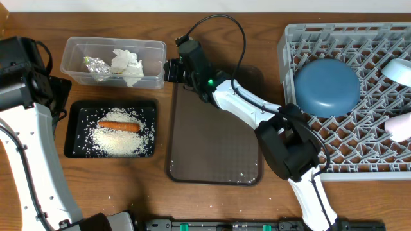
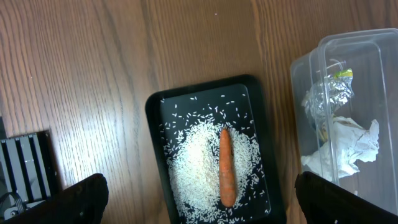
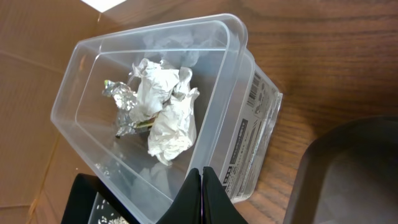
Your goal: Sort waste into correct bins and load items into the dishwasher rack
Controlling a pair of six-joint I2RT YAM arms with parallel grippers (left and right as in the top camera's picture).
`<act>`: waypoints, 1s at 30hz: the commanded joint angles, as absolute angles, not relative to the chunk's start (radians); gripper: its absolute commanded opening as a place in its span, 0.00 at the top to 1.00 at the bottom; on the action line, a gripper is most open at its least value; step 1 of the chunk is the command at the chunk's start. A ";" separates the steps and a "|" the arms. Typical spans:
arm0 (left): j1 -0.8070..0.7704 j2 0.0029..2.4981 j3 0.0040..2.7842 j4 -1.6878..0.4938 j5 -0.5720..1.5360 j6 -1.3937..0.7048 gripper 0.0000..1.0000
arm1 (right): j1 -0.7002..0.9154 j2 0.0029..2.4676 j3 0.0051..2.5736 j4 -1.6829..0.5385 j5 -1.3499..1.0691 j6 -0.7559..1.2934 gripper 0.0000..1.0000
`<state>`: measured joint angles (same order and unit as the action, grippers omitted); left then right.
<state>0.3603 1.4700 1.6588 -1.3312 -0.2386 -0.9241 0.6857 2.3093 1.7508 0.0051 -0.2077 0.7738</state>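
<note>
The clear tub (image 1: 114, 62) holds the crumpled white napkin (image 1: 127, 66) and the foil wrapper (image 1: 96, 64). Just in front of it, the black tray (image 1: 72, 131) carries rice (image 1: 119, 140) and the orange carrot (image 1: 118, 126). My right gripper (image 1: 168, 70) is shut and empty, its tips (image 3: 202, 173) just outside the tub's (image 3: 249, 118) right end wall. High above the black tray (image 2: 155, 124), my left gripper (image 2: 202, 202) is wide open and holds nothing; the carrot (image 2: 227, 168) lies below between its fingers (image 2: 81, 199). The grey rack (image 1: 302, 38) holds the upturned dark-blue bowl (image 1: 327, 86).
The brown serving tray (image 1: 215, 128) lies between the bins and the rack, with a few rice grains near its front edge. Two small pale dishes (image 1: 399, 70) (image 1: 399, 126) sit in the rack at the right edge. My right arm (image 1: 250, 106) stretches across the brown tray.
</note>
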 commanded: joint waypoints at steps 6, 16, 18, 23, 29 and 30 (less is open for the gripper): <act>0.365 1.470 1.651 -1.335 -0.244 -0.937 0.02 | 0.661 2.312 1.782 -0.003 -0.308 0.749 0.98; 0.365 1.470 1.651 -1.335 -0.244 -0.937 0.02 | 0.598 2.121 1.890 -0.465 -0.154 0.561 0.73; 0.365 1.470 1.651 -1.335 -0.244 -0.937 0.02 | 0.584 2.056 1.904 -0.582 -0.083 0.514 0.66; 0.365 1.470 1.651 -1.335 -0.244 -0.937 0.02 | 0.545 1.874 1.906 -0.856 0.089 0.443 0.01; 0.365 1.470 1.651 -1.335 -0.244 -0.937 0.02 | 0.484 1.706 1.904 -1.174 0.258 0.447 0.01; 0.365 1.470 1.651 -1.335 -0.244 -0.937 0.02 | 0.472 1.685 1.903 -1.225 0.260 0.448 0.01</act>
